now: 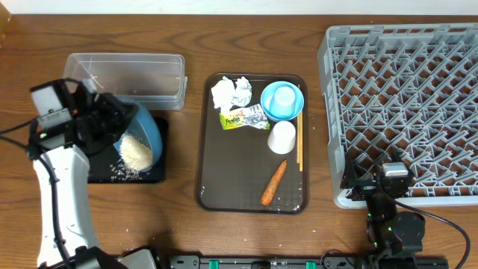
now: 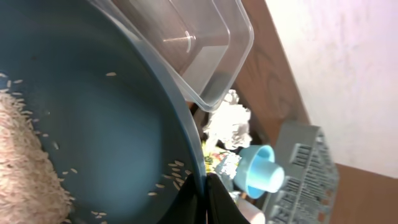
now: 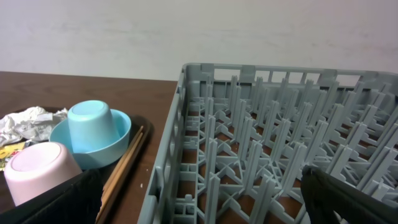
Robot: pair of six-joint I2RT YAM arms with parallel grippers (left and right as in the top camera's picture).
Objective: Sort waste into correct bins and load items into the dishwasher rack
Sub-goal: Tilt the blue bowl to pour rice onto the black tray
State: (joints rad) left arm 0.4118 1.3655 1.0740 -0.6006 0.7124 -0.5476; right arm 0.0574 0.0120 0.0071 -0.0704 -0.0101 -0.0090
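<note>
My left gripper (image 1: 112, 119) is shut on the rim of the large blue plate (image 1: 148, 128), tilted over the black tray (image 1: 153, 178). Rice (image 1: 137, 153) lies in the plate and on the tray. In the left wrist view the jaws (image 2: 206, 186) pinch the plate's rim (image 2: 180, 124). The clear tub (image 1: 127, 75) stands behind. Tissues (image 1: 231, 92), foil wrapper (image 1: 244, 118), small blue bowl (image 1: 296, 110) holding an upturned cup (image 1: 282, 97), white cup (image 1: 282, 137), chopsticks (image 1: 299, 146) and carrot (image 1: 273, 183) lie on the brown tray. My right gripper (image 3: 205, 205) is open and empty at the front left corner of the rack (image 1: 403, 97).
The brown serving tray (image 1: 216, 172) sits between the black tray and the rack. The rack holds nothing. The right arm's base (image 1: 392, 224) is at the table's front edge. A pale wall runs behind the table.
</note>
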